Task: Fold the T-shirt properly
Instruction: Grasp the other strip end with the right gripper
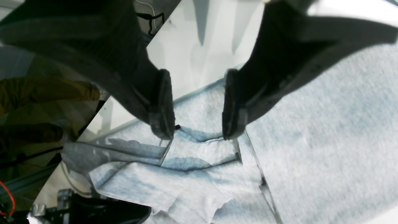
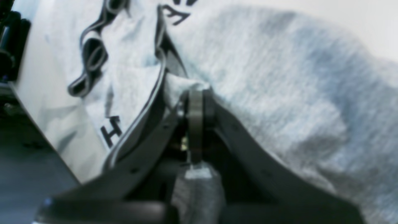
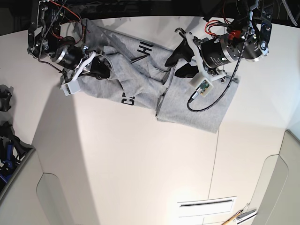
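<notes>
R end effector [image 2: 195, 124] pinching T-shirt [image 2: 279, 77]; L end effector [image 1: 198, 105] spread above rumpled fabric.

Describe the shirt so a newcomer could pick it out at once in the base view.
On the large white table, look along its far half, beneath the two robot arms. The T-shirt is the light grey cloth sprawled there, rumpled on the left and flatter on the right. Unlike the dark arms above, it is soft fabric with bold black letters.
</notes>
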